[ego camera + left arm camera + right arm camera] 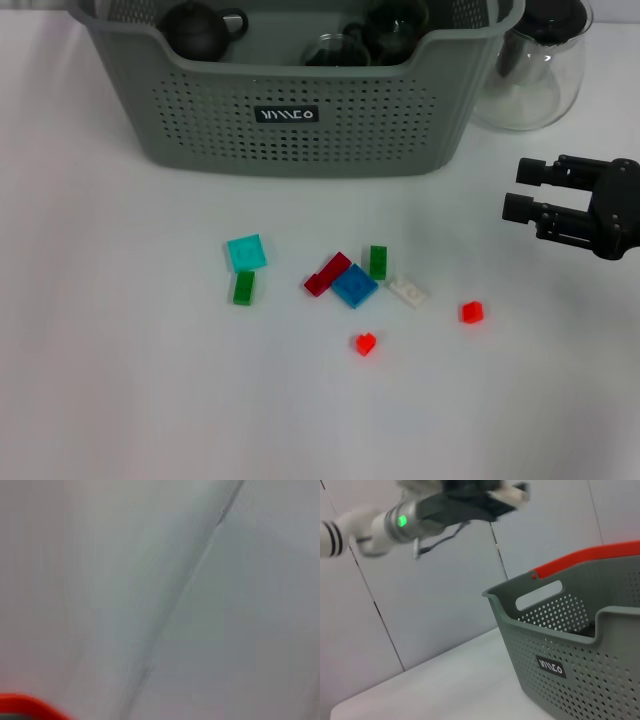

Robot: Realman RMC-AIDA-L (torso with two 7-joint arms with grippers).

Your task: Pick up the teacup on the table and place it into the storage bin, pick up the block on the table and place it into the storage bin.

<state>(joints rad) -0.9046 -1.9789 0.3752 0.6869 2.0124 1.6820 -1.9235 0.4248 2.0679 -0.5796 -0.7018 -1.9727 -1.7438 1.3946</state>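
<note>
In the head view the storage bin [300,110] fills the upper left and centre of the frame, its perforated front wall carrying a small black label [286,114]. Inside it, at upper left, sits a dark teapot [198,28]; further right lie dark, glassy pieces that may be teacups, though they are hard to make out. Below the bin, on the white table [110,380], the blocks are scattered across the middle of the frame: a cyan block [246,252] with a green block [243,288] just beneath it, then a dark red block [327,274] touching a blue block [354,285], a second green block [378,261] just above them, a white block [408,291], a small red block [365,344] lower down and another red block [471,312] apart to the right. At upper right a clear glass jug [532,70] stands just beside the bin. At the right edge the right gripper [520,190] hovers above the table, jaws parted and empty. In the right wrist view the left gripper [507,495] hangs at the top of the frame, raised near a wall; whether its jaws are parted cannot be told.
</note>
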